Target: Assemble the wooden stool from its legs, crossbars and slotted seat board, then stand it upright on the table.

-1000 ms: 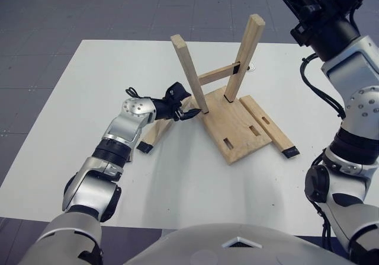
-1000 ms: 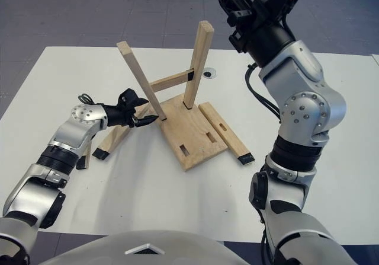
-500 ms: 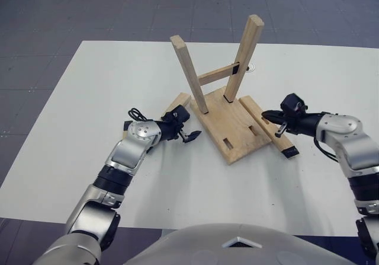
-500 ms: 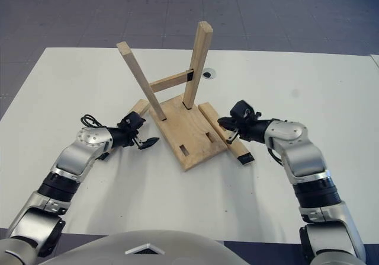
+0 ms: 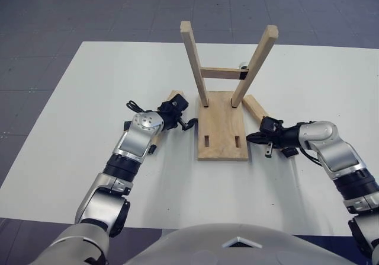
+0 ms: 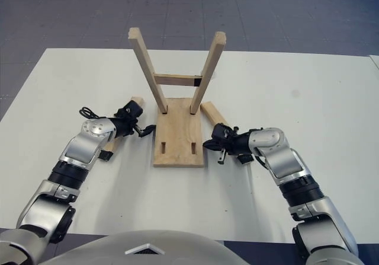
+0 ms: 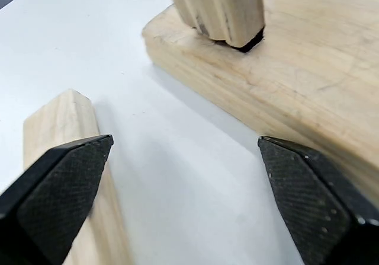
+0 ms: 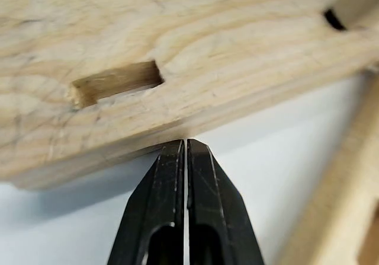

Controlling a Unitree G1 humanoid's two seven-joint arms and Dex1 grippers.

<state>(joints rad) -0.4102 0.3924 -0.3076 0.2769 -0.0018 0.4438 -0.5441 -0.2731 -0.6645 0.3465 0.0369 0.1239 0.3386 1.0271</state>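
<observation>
Flat on the desk (image 5: 89,99), underside up: seat board (image 5: 222,123), probably laid this way so legs can be pushed down into the slots.

Closest in, at the board's right edge beside the near right slot (image 8: 116,81): right pincer (image 8: 187,146), squeezed fully together, holding nothing, tips touching the wood. Likely serving as a blunt pusher to square or steady the board, not to grasp.

Across, just off the board's left edge: left pincer (image 7: 183,176), spread wide and empty, one finger (image 7: 59,188) over a loose leg (image 7: 59,123), the other above the board's rim. Seemingly set either to take that leg or to brace the board from that side. Near left slot (image 5: 207,139) vacant too.

Farther back, just beside the board's right edge: second loose leg (image 5: 253,106), lying flat, handy for a later step.

At the board's far end: left standing leg (image 5: 195,63) and right standing leg (image 5: 253,66), seated in the far slots, splayed slightly outward, tied together by a crossbar (image 5: 224,72), hence upright unaided.
</observation>
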